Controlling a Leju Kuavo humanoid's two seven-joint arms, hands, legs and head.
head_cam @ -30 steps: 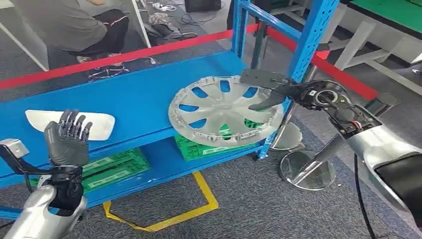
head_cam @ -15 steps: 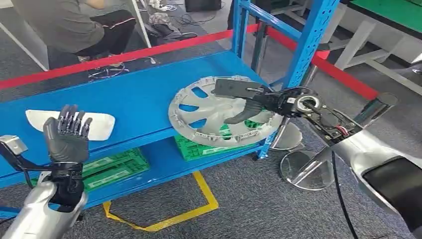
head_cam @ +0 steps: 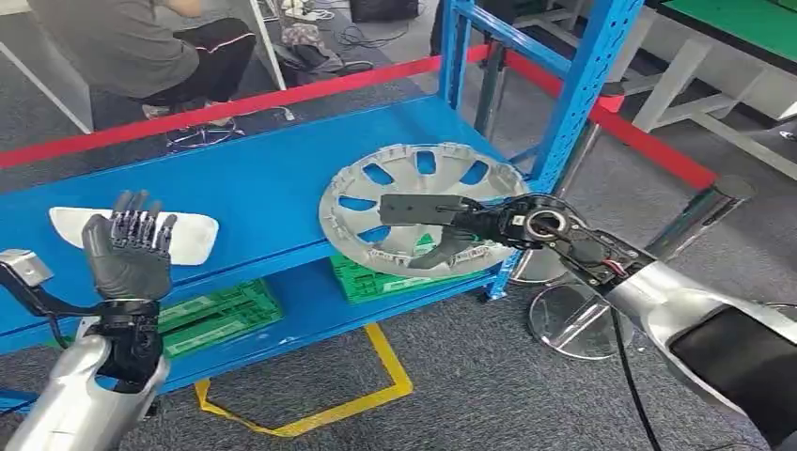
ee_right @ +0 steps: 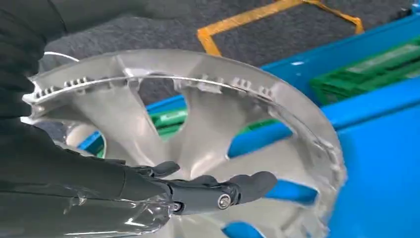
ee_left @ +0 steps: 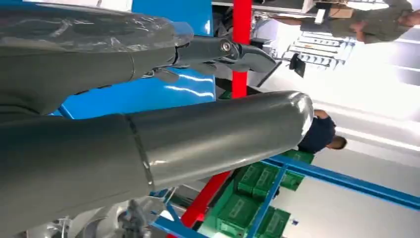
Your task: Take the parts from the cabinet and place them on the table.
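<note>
Your right hand [head_cam: 442, 225] had slid inward across the silver wheel cover [head_cam: 376, 178] since the frame a second before, going from the cover's outer rim beside the blue upright [head_cam: 583, 75] to a spot over its middle. You had that hand laid flat over the cover's face, fingers stretched out and the thumb hanging below them; the right wrist view showed the fingers [ee_right: 218, 191] straight and lying just above the spokes, with the cover's rim [ee_right: 173, 74] arching past them. Nothing was gripped: the hand was spread and held no part, and whether the fingers actually touched the cover could not be told.

You could see the wheel cover lying flat on the blue shelf [head_cam: 244, 178] at its front right corner, its near edge hanging over the shelf's front edge above the green crates [head_cam: 385, 277] on the lower level.

Your left hand [head_cam: 130, 258] had barely shifted. It stood upright near the shelf's front left edge, palm turned toward you and fingers apart, holding nothing. Just beyond it a white oblong part [head_cam: 188, 235] lay flat on the shelf, close to the front edge.

A seated person [head_cam: 141, 47] was behind the red rail [head_cam: 282, 99] past the shelf's far edge.
</note>
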